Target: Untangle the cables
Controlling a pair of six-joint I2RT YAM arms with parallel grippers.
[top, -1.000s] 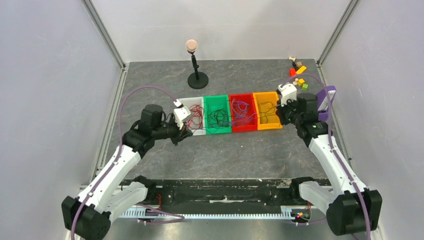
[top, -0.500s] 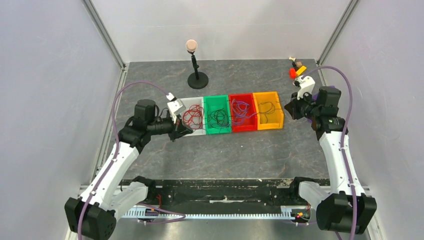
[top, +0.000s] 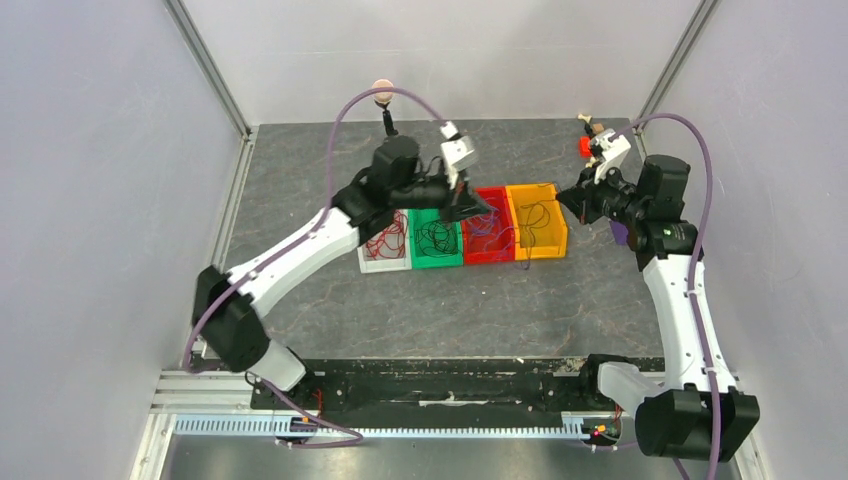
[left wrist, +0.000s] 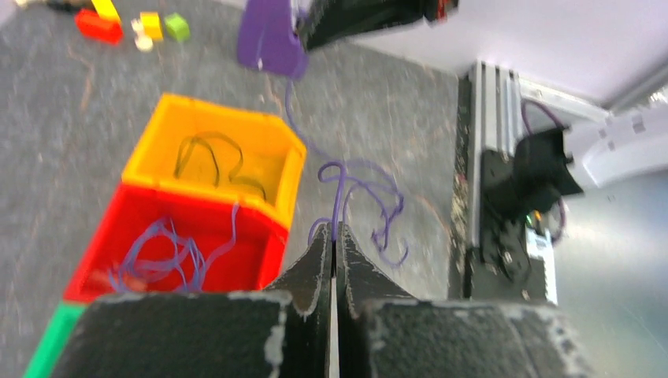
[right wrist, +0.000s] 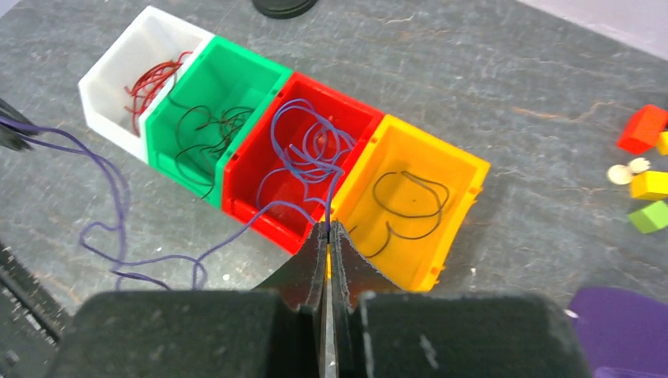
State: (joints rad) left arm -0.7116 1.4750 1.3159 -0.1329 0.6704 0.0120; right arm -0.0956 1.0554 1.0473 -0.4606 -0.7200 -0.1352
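Note:
The cables lie sorted in a row of four bins: red wires [right wrist: 150,79] in the white bin [top: 372,262], black wires [right wrist: 201,130] in the green bin [top: 412,205], blue wires [right wrist: 303,146] in the red bin [top: 490,256], and a dark wire [right wrist: 410,197] in the orange bin [top: 550,245]. My left gripper [top: 478,208] hangs above the red bin and is shut on a blue wire [left wrist: 354,177]. My right gripper [top: 572,200] hangs above the orange bin's right end and is shut on a blue wire [right wrist: 118,228]. That wire runs out of the red bin and loops over the table.
A black stand with a round pink top [top: 381,92] rises behind the bins. Small coloured blocks [right wrist: 650,185] lie at the far right corner, with a purple object [left wrist: 272,35] near them. Grey walls close in the table on three sides.
My left arm has swung from beside the white bin to above the red bin. My right gripper has risen. A blue wire now trails out in front of the red bin.

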